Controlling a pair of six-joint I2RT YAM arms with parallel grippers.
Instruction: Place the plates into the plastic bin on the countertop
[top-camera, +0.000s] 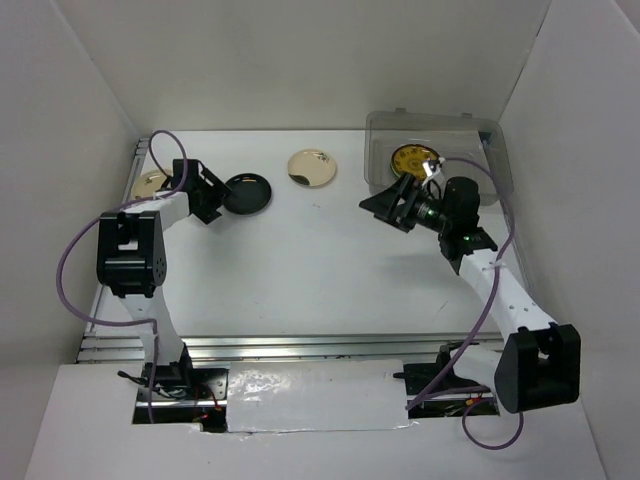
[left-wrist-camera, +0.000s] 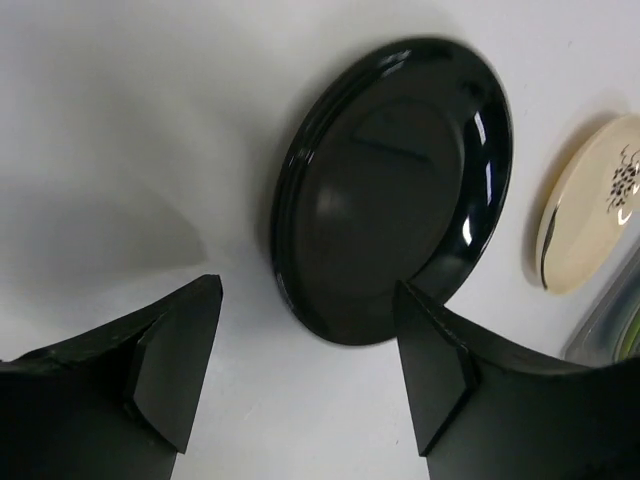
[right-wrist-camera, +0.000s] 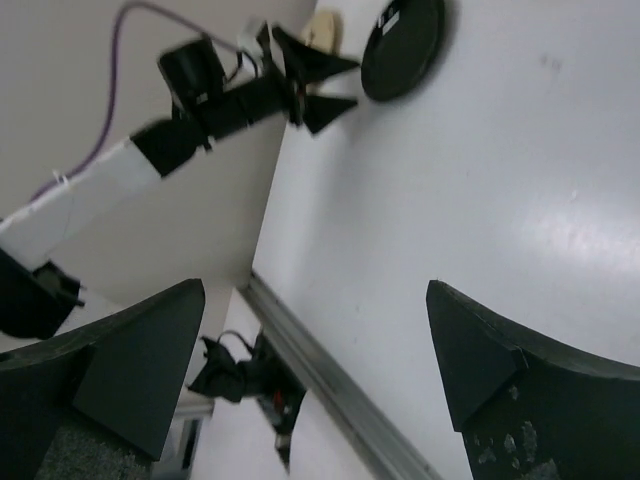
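From above, your left claw (top-camera: 220, 200) is at the upper left, spread and empty, its tips just beside the black plate (top-camera: 247, 192). A cream plate (top-camera: 311, 167) lies right of that, well apart, with bare countertop (top-camera: 300, 270) around it. A second cream plate (top-camera: 151, 182) sits tight to the left edge, partly behind the arm, so room is short there. The bin (top-camera: 445, 128) stands in the upper right corner against the walls, with a mustard plate (top-camera: 413, 158) lying inside. Your right claw (top-camera: 385, 207) hangs at the bin's near left corner, spread and holding nothing. The countertop is bare from the middle down to the rail (top-camera: 300, 345).

In the left wrist view, the fingers (left-wrist-camera: 170, 370) stand apart at the bottom, with the black plate's near rim between them. The right finger overlaps that rim, but you cannot tell if it touches. The plate is glossy, plain and flat. The cream plate, with its dark mark, is at the right edge. A bin corner with something green shows at the lower right.

In the right wrist view, the fingers (right-wrist-camera: 130, 370) are wide apart with nothing between them. The rail runs diagonally at the lower centre. The black plate is at the top.
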